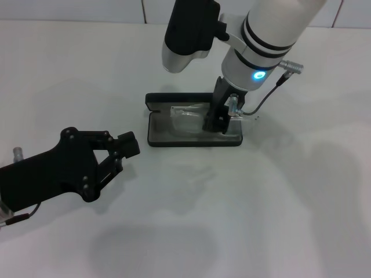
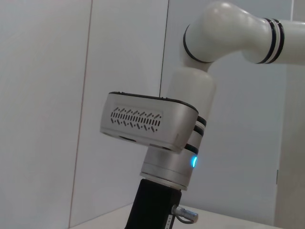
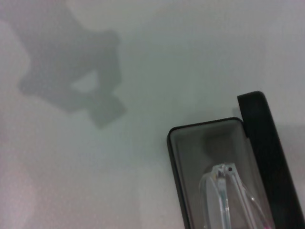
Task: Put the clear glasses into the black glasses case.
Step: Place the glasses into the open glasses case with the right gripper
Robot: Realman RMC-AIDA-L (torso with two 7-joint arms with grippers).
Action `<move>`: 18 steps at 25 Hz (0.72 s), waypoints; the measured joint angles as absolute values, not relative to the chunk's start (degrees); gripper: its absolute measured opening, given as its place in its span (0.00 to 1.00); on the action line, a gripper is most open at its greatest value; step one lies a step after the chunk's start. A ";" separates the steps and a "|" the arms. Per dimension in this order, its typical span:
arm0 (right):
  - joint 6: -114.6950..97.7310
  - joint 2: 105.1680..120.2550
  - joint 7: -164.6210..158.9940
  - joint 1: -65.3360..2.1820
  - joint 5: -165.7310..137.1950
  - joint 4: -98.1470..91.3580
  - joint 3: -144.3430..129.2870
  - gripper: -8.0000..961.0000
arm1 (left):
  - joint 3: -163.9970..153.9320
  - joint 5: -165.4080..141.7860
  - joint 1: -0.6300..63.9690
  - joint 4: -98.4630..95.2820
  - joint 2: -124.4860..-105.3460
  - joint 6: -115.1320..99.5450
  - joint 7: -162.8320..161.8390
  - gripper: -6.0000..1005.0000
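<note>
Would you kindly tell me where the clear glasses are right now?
In the head view, the clear glasses are held in the right gripper, just above the open black glasses case at table centre.

We are looking at a plain white, smooth table (image 1: 278, 231) carrying the scene, with soft grey shadows falling across it. Lying directly on it, toward the far middle, is the black glasses case (image 1: 156, 139), a rectangular hard clamshell with rounded corners, sitting open with its grey-lined tray facing up and its lid standing along the far edge.
</note>
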State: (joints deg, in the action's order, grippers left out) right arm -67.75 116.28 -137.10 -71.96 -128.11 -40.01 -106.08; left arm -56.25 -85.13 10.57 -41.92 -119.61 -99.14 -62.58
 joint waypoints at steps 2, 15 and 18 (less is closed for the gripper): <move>-67.63 116.28 -137.06 -71.95 -128.07 -40.33 -106.09 0.14 | -56.25 -85.15 10.56 -41.92 -119.61 -99.14 -62.58 0.12; -67.34 116.28 -136.94 -72.18 -127.57 -41.27 -107.49 0.14 | -56.25 -85.18 10.66 -41.39 -119.61 -98.52 -62.49 0.12; -67.25 116.28 -136.93 -71.99 -127.32 -41.29 -107.54 0.14 | -56.25 -85.18 10.97 -41.33 -119.61 -98.52 -62.49 0.12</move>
State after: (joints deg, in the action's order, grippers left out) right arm -67.25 116.28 -136.93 -71.99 -127.32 -41.29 -107.54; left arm -56.25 -85.18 10.97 -41.33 -119.61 -98.52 -62.49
